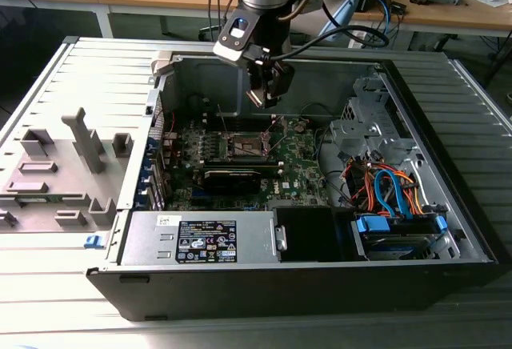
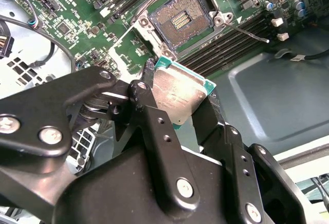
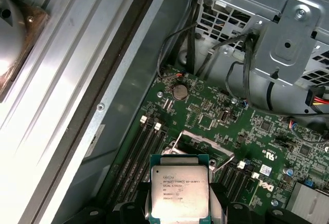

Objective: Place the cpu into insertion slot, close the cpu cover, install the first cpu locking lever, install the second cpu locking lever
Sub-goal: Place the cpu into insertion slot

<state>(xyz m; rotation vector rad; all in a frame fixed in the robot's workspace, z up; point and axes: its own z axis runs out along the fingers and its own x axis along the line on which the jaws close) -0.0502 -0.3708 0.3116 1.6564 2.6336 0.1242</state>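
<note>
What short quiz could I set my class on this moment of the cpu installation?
1. True or false: the cpu already sits in the insertion slot.
2. What is the end effector shut on? A: nothing. B: the cpu. C: a screwdriver.
3. In the second wrist view, is the insertion slot's contact field exposed or covered?

Key: 1 false, as the cpu is held apart from the slot; 2 B; 3 exposed.
</note>
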